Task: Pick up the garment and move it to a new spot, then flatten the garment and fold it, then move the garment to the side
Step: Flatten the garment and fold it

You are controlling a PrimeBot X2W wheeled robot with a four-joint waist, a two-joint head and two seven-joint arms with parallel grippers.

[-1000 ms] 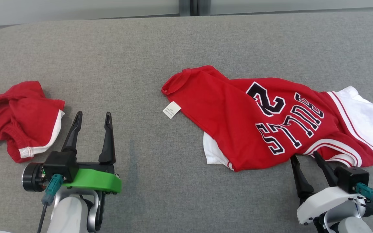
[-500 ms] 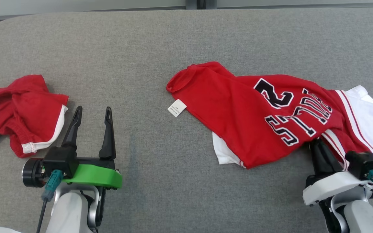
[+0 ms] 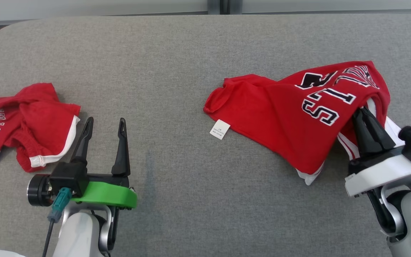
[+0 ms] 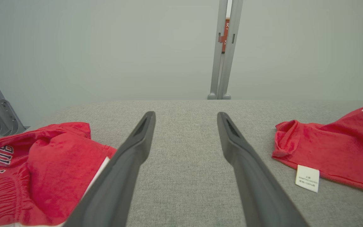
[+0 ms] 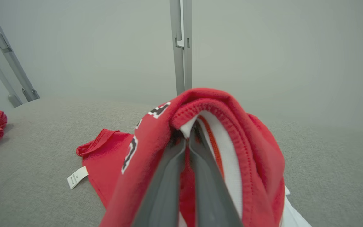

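Observation:
The garment [image 3: 280, 117] is a red jersey with dark and white lettering and white trim, on the right of the grey table [image 3: 177, 64]. Its right part hangs lifted off the table and draped over my right gripper [image 3: 361, 112], which is shut on the cloth. In the right wrist view the garment [image 5: 250, 148] folds over the closed fingertips of that gripper [image 5: 187, 132]. The garment's left end with its white label [image 3: 219, 129] still lies on the table. My left gripper [image 3: 105, 121] stands open and empty at the lower left, and the left wrist view shows it [image 4: 186, 116] well apart from the garment [image 4: 332, 148].
Crumpled red shorts [image 3: 27, 121] with white trim lie at the table's left edge, just left of my left gripper, and appear as shorts [image 4: 43, 157] beside its left finger. A grey wall and a metal post [image 4: 224, 47] stand behind the table.
My right gripper closed on the garment's near edge and raised it, bunching the right part up and dragging the garment to the right. The left arm stayed put; the head camera shifted slightly.

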